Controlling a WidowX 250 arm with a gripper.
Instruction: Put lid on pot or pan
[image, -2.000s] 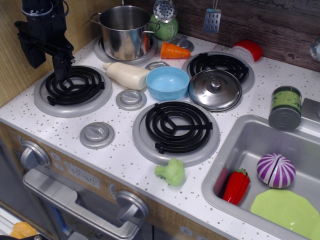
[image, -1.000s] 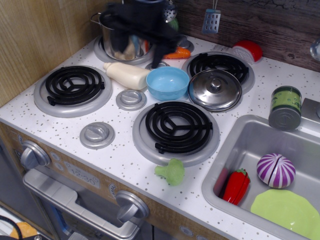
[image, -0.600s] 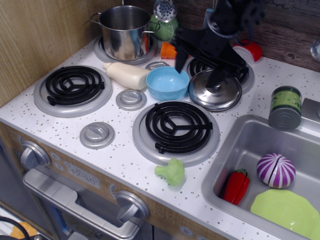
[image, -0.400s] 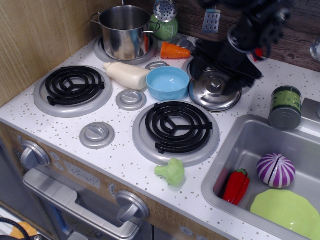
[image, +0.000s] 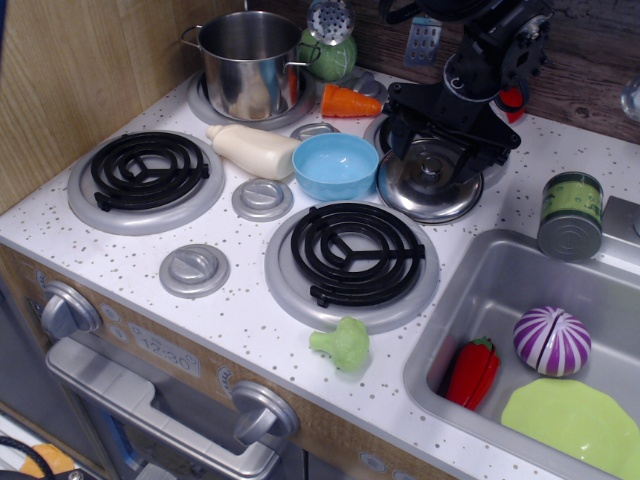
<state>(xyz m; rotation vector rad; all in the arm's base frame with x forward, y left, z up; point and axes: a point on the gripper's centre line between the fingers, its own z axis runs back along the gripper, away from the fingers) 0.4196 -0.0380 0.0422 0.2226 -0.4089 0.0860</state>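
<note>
The gripper (image: 437, 150) hangs directly over the lid (image: 430, 184), its 2 black fingers (image: 398, 143) spread apart, 1 on each side of the lid's small central knob (image: 430, 166). Whether the fingertips touch the lid surface cannot be told; nothing is clamped between them.

The lid lies dome-up at the front edge of the back right burner (image: 437, 130), just beside the blue bowl (image: 335, 165) on its left. The pot (image: 248, 63) stands upright and uncovered on the back left burner (image: 213, 103), well apart from the lid, with the bowl and the cream bottle (image: 252, 150) between them. The bottle lies on its side next to the bowl.

An orange carrot (image: 349, 102) lies behind the bowl, near the pot. A green round vegetable (image: 334, 55) sits against the back wall beside the pot. A piece of broccoli (image: 342, 345) lies on the countertop (image: 250, 320) in front of the front right burner (image: 352, 257). The front left burner (image: 147, 176) carries nothing.

A green can (image: 571, 215) lies on its side by the sink (image: 480, 280). In the sink lie 1 red pepper (image: 471, 372), 1 purple onion (image: 552, 341) and 1 light green plate (image: 580, 424). A small spatula (image: 425, 38) hangs on the back wall.
</note>
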